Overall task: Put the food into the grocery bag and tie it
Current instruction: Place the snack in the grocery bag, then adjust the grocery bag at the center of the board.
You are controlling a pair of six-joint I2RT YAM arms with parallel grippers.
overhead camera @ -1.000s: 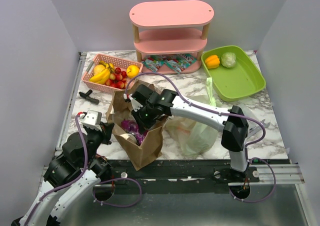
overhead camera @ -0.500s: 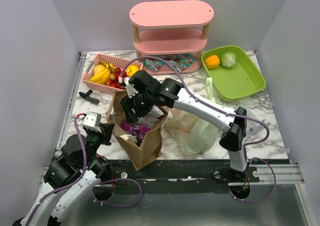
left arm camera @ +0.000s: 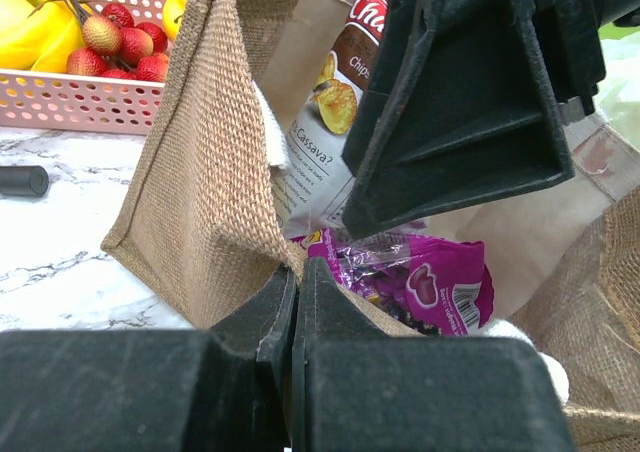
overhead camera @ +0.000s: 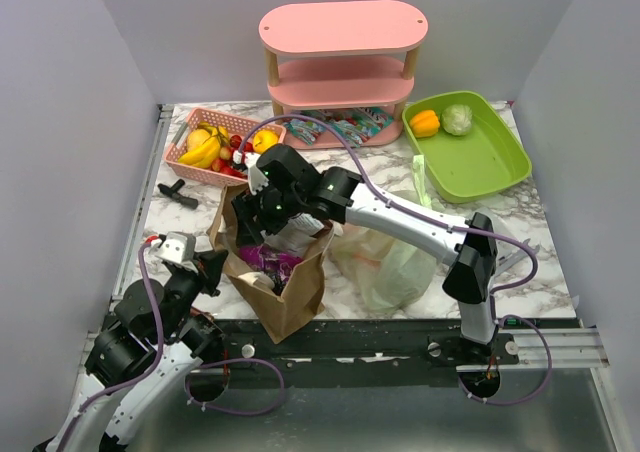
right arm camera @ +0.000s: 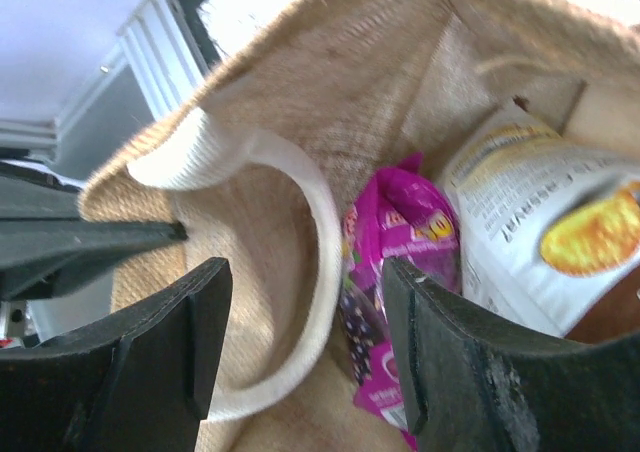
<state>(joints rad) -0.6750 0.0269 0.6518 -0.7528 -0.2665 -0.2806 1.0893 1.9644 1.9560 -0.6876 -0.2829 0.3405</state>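
The pale-green grocery bag lies crumpled on the table, right of a brown burlap bag. My left gripper is shut on the burlap bag's near rim, seen from above at the bag's left edge. My right gripper hangs open over the burlap bag's mouth, nothing between its fingers. Inside the burlap bag lie a white-and-brown snack pack and a purple pack. A white handle loops below the right gripper.
A pink basket of fruit stands at the back left. The green tray at the back right holds an orange pepper and a pale cabbage. A pink shelf stands behind, with packets under it. A black tool lies left.
My right gripper has opened and let the snack pack drop into the burlap bag, then lifted toward the back left. The left gripper keeps its hold on the rim.
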